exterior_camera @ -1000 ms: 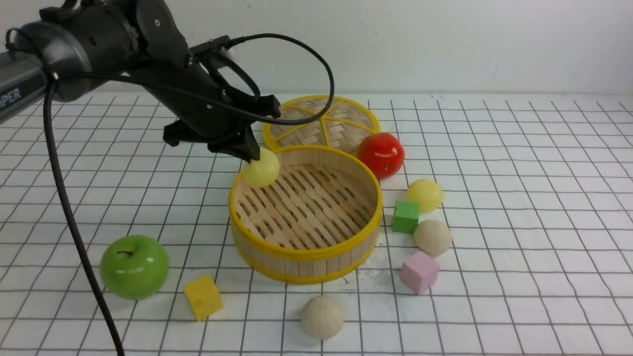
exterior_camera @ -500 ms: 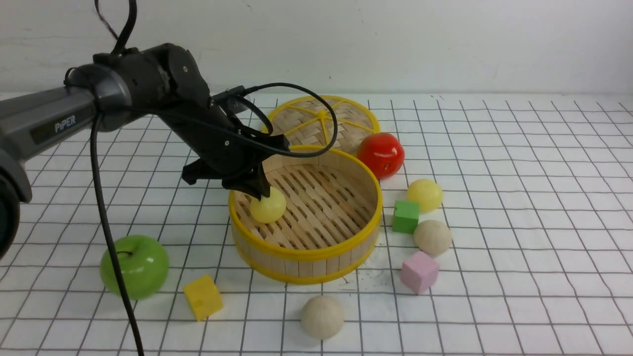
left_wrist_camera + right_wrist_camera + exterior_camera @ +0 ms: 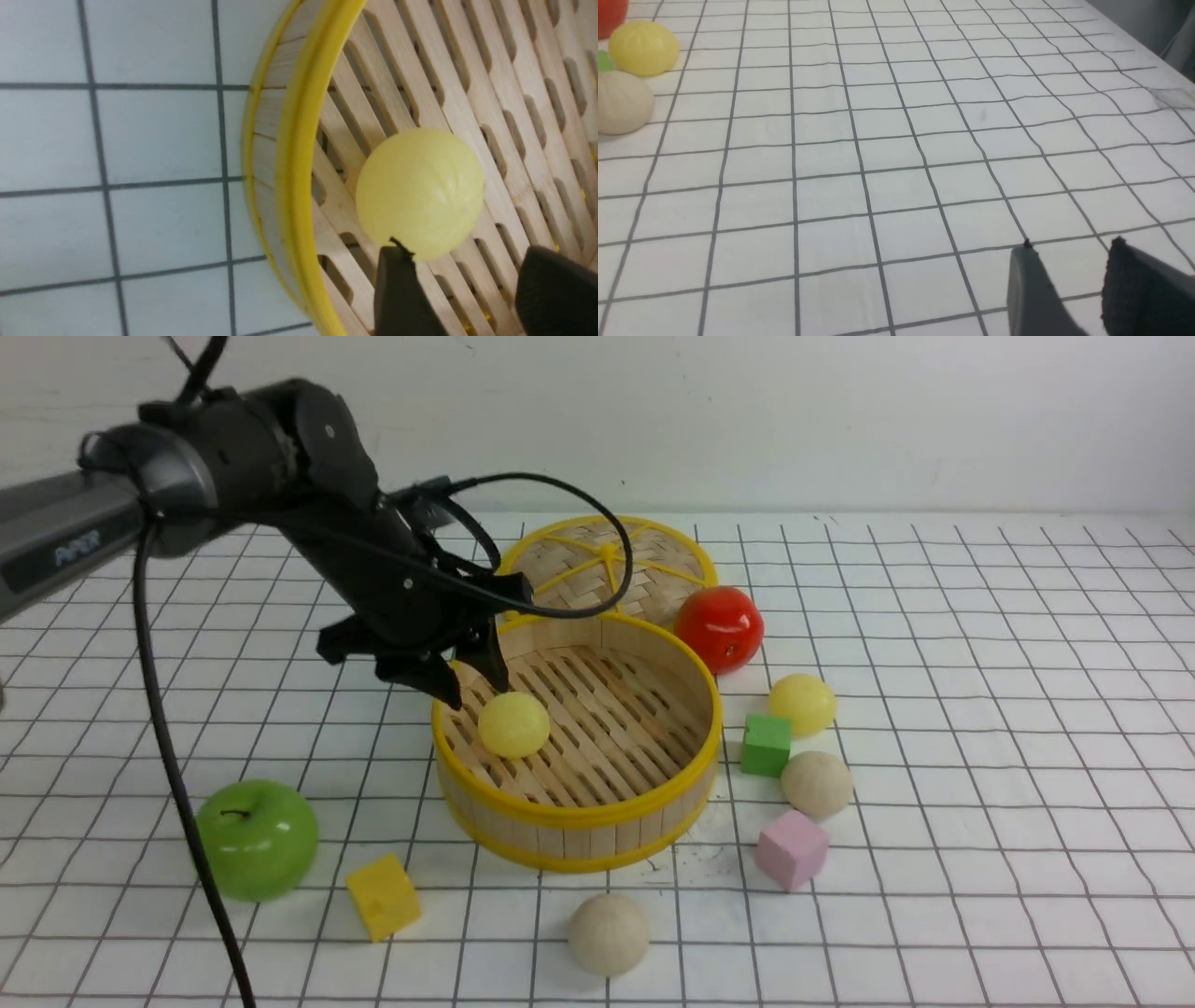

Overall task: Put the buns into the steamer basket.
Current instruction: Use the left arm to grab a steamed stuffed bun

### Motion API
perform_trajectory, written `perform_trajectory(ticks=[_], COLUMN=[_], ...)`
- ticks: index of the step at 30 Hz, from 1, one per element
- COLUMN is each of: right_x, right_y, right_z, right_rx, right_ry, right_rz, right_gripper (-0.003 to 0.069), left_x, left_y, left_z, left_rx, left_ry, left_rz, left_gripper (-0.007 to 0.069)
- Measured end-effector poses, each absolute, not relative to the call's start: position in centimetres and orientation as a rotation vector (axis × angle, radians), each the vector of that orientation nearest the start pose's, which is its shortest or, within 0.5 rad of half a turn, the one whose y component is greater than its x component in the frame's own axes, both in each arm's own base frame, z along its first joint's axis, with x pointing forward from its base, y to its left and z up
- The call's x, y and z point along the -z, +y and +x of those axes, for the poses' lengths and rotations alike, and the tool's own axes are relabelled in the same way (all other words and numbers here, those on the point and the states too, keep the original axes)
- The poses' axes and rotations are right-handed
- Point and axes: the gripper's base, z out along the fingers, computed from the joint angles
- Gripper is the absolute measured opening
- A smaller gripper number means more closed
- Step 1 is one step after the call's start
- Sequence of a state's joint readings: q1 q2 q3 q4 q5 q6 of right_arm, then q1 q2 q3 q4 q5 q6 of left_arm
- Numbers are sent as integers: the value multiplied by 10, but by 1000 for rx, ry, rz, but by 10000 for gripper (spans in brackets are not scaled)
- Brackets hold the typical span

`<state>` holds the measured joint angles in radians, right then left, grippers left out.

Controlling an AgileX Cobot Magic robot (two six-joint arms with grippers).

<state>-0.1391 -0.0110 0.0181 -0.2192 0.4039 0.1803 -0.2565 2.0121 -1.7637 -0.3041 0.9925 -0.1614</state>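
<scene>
The steamer basket [image 3: 579,818] stands mid-table. One pale yellow bun [image 3: 513,724] lies on its slatted floor near the left wall. My left gripper [image 3: 476,693] hovers just above that bun, open and holding nothing. In the left wrist view the bun [image 3: 419,192] sits free in front of the spread gripper [image 3: 465,249], inside the basket's rim [image 3: 299,154]. Another yellow bun [image 3: 802,704] and a beige bun [image 3: 817,784] lie right of the basket, and a second beige bun [image 3: 608,934] lies in front of it. My right gripper [image 3: 1071,243] is open over bare cloth.
The woven lid [image 3: 607,565] lies behind the basket with a red apple [image 3: 719,627] beside it. A green apple [image 3: 255,840] and yellow cube [image 3: 383,896] are at the front left. A green cube [image 3: 766,744] and pink cube [image 3: 792,849] sit among the right-hand buns.
My left gripper carried the yellow bun down into the basket, opened and let it go. The bun now rests on the slats and the gripper has lifted slightly.
</scene>
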Motion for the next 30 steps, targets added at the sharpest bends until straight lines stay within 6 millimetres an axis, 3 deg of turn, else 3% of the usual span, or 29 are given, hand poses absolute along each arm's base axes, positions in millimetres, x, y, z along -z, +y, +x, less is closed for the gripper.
perform_trajectory(ticks=[8,9,14,17,22,26,27,28,30], right_x=[-172,-172,-172,-172,-172,-172,-172,-172,-172], right_y=[-15,-15,-15,-15,-15,-15,-15,-15,-15], right_z=[50,50,50,50,50,50,50,50,50], right_rx=[191,191,191,191,191,191,191,191,191], right_ry=[1882,1882,1882,1882,1882,1882,1882,1882,1882], right_rz=[169,169,169,169,169,169,169,169,169], right_gripper=[239,239,239,239,239,239,239,239,239], left_x=[-342,-342,-371,-370,-351,-340,-335,-335,-324], left_y=[-117,-117,-113,-114,-128,-169,-189,-191,-217], left_z=[375,375,338,314,279,251,241,239,228], left_rx=[414,415,502,599,753,812,793,788,704], left_ry=[2713,2713,2680,2688,2723,2702,2678,2677,2652], left_rz=[80,80,140,182,326,606,733,751,899], left_gripper=[396,396,396,396,396,396,396,396,396])
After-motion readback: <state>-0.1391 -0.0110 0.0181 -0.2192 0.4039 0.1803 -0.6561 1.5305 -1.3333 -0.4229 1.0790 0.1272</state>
